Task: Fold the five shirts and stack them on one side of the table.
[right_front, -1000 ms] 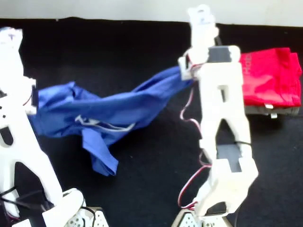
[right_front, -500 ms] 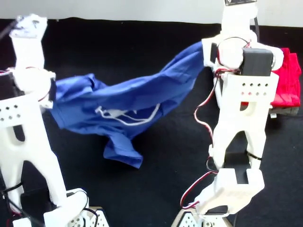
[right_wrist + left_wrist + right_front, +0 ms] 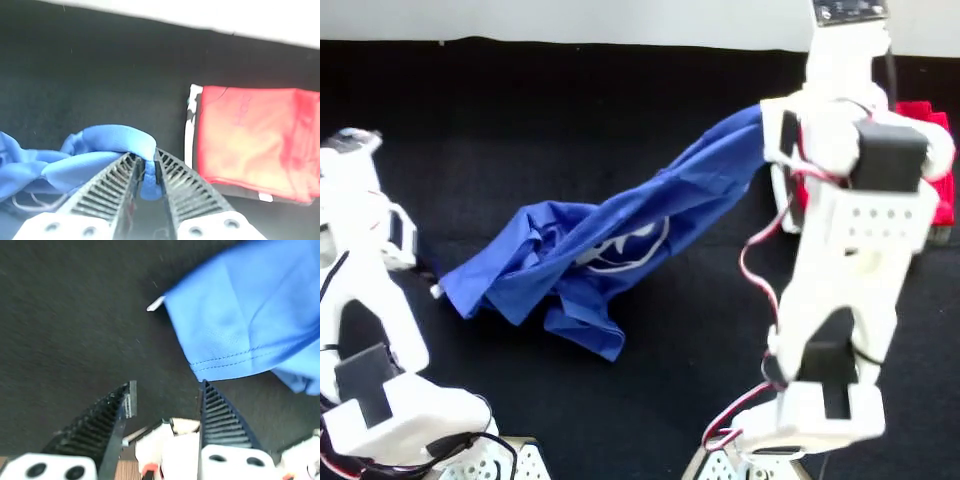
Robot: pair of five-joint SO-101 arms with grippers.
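A blue shirt (image 3: 610, 245) with a white print stretches from the table's left-middle up to the right arm. My right gripper (image 3: 767, 130) holds one end of it raised above the table; in the right wrist view the right gripper (image 3: 146, 156) is shut on a bunched fold of the blue shirt (image 3: 100, 150). The shirt's low end lies crumpled on the black table (image 3: 570, 110). My left gripper (image 3: 168, 385) is open over bare table, just short of the blue shirt's hem (image 3: 240, 325), with nothing between its fingers. A folded red shirt (image 3: 250, 140) tops a stack at the far right.
The red shirt (image 3: 923, 110) shows behind the right arm, at the table's right edge, with another folded garment (image 3: 190, 125) under it. A white wall runs along the table's back edge. A small white tag (image 3: 155, 304) sticks out of the blue shirt's corner.
My left gripper let go of the blue shirt and moved down. The shirt's left end fell onto the table. The right gripper rose higher, still gripping its end.
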